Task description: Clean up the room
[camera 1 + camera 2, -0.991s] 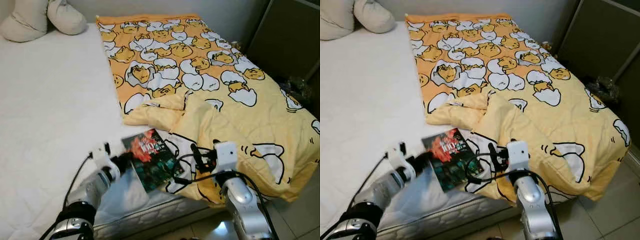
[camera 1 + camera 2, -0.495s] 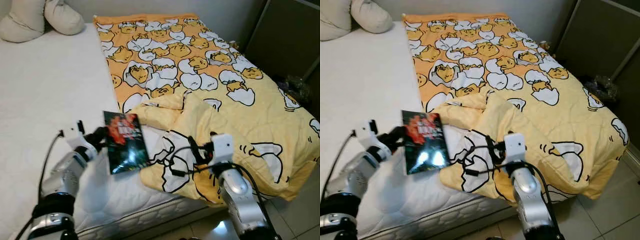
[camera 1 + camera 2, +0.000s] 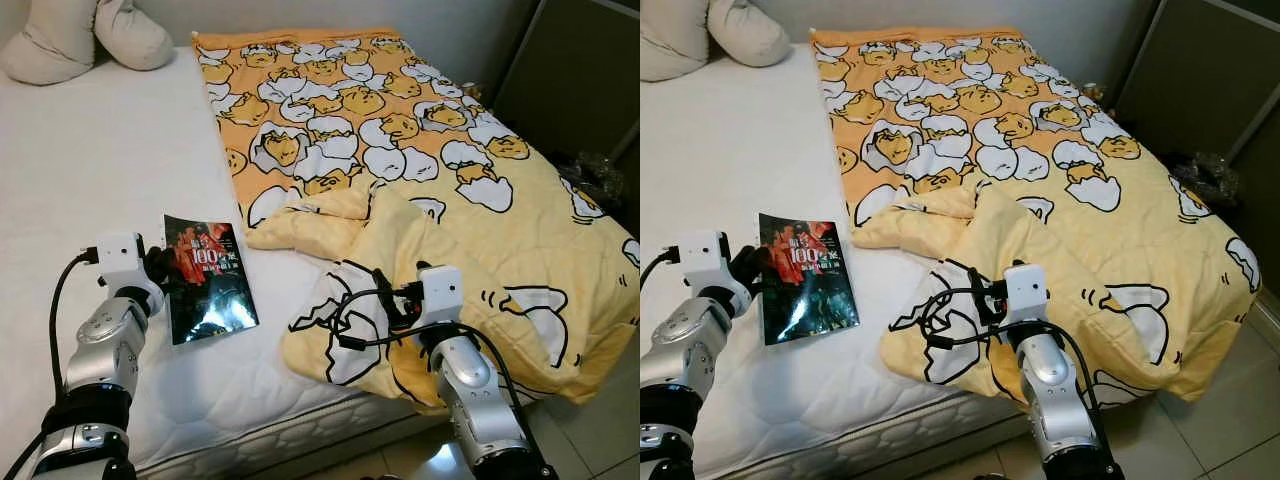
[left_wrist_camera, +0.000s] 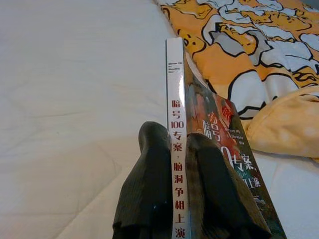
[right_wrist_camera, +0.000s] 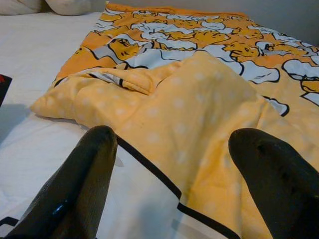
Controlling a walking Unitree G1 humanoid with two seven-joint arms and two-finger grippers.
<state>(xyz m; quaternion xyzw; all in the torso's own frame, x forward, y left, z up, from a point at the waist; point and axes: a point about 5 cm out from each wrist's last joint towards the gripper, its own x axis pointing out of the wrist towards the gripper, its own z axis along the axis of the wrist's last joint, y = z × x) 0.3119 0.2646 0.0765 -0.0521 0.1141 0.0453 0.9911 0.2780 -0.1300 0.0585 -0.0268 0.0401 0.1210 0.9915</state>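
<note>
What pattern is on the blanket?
Yellow-orange blanket with cartoon egg characters, clearest in the left eye view.

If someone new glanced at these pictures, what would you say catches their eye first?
Most likely the bright yellow blanket with cartoon egg prints, rumpled across the right side of the white bed. Next, the dark book gripped by its spine in the left gripper, near the bed's front left.
</note>
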